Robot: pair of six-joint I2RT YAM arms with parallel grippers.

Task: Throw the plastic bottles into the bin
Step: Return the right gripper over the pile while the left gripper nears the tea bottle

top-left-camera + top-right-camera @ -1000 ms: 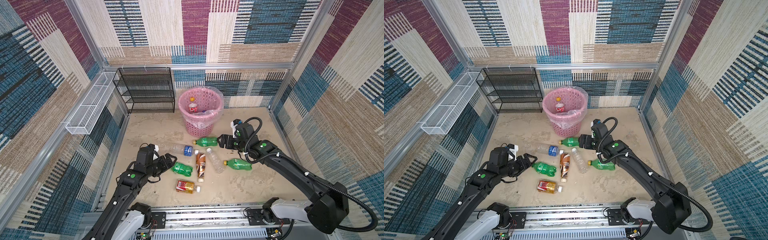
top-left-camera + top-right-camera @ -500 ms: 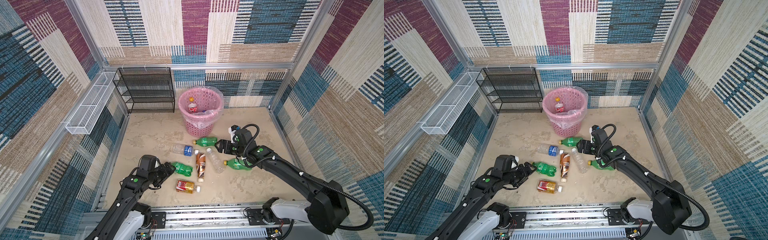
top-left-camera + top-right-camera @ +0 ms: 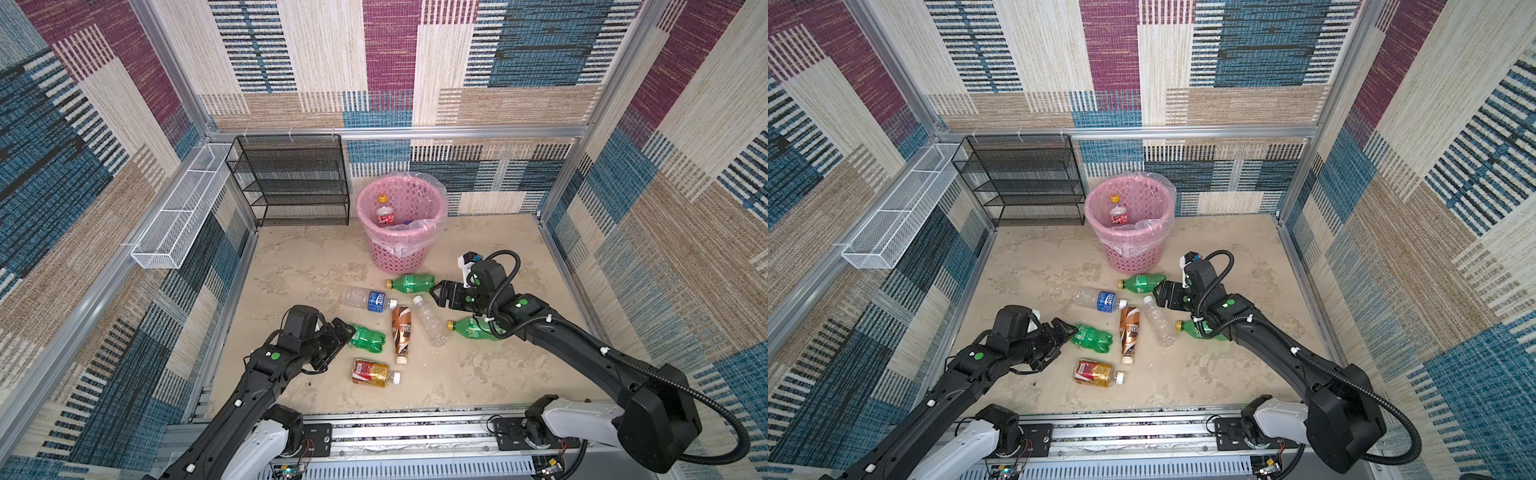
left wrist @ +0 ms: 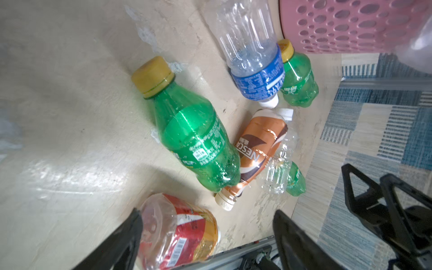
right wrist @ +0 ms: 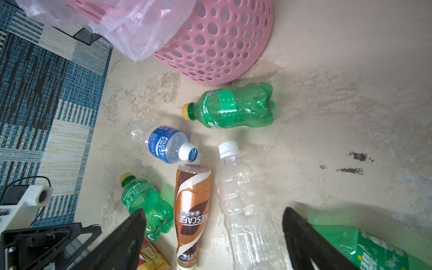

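While both grippers are spread and hold nothing, seven bottles (image 3: 402, 332) lie on the floor (image 3: 299, 270). The left gripper (image 3: 348, 331) is just beside a green bottle (image 3: 368, 338). The right gripper (image 3: 434, 291) is near the bin (image 3: 399, 255), which stands behind with one red-label bottle (image 3: 384, 216) inside.

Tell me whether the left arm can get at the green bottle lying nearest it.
Probably yes. The left gripper is open and sits at the cap end of that green bottle, with nothing between them. The brown coffee bottle lies close by its base and could get nudged.
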